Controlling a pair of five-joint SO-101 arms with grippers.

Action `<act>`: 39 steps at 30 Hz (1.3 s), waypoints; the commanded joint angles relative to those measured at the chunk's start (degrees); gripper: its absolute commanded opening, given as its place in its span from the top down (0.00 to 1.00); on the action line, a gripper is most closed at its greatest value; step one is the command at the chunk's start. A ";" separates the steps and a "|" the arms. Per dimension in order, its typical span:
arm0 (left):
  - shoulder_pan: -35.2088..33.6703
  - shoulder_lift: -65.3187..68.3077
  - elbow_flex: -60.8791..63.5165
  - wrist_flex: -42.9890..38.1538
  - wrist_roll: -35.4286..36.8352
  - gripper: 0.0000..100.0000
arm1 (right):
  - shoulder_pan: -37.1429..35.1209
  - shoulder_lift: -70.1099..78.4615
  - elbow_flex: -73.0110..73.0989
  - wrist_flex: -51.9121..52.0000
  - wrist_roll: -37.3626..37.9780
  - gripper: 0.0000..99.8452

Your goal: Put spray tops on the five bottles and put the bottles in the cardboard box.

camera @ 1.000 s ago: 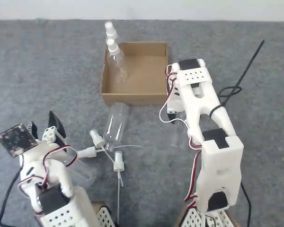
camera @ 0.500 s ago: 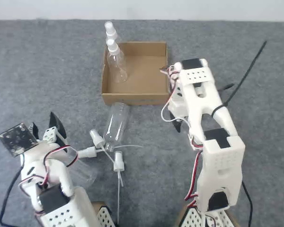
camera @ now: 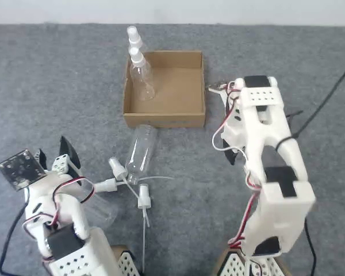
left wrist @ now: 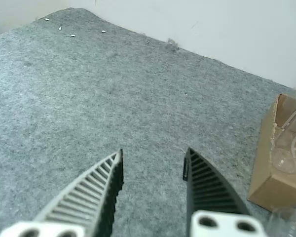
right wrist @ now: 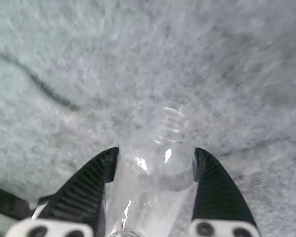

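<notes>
Your right pincer (right wrist: pixel 155 150) is clenched on a clear bottle (right wrist: pixel 153 190), with the jaws pressing the body from both sides just below the shoulder. That grip leaves the threaded neck free and pointing away from the wrist. This is probably deliberate, since a top can only go on if nothing covers the threads. In the high view the right arm (camera: pixel 264 144) stands along the 3 o'clock side of the counter (camera: pixel 57 86), just beside the cardboard box (camera: pixel 164 119) at 12 o'clock.

Your left pincer (left wrist: pixel 153 153) is released and holds nothing, its jaws spread over bare grey surface at 8 o'clock. I read that as readiness to fetch a top, since it is the free one.

The three loose spray tops (camera: pixel 118 168) lie together near 6 o'clock with their dip tubes trailing, close to the left arm. A second bare bottle (camera: pixel 141 150) lies on its side just beyond them, neck towards them. A third (camera: pixel 103 210) lies just beside the left arm at 7 o'clock.

Two capped bottles (camera: pixel 142 77) lean at the box's 11 o'clock corner, propped by the walls. I cannot tell whether the farther one sits inside the box. By my count two of the five are capped, and the held bottle needs its top next.
</notes>
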 commanded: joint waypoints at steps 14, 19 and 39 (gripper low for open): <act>-0.18 -0.62 -0.84 0.09 -0.62 0.81 | -3.82 -14.20 22.24 -21.85 0.79 0.91; -0.18 -0.62 -0.84 0.09 -0.62 0.81 | -3.91 -14.02 22.15 -22.11 0.53 0.90; -0.18 -0.62 -0.75 0.09 -0.62 0.81 | -5.76 -14.20 22.24 -22.02 -16.70 0.75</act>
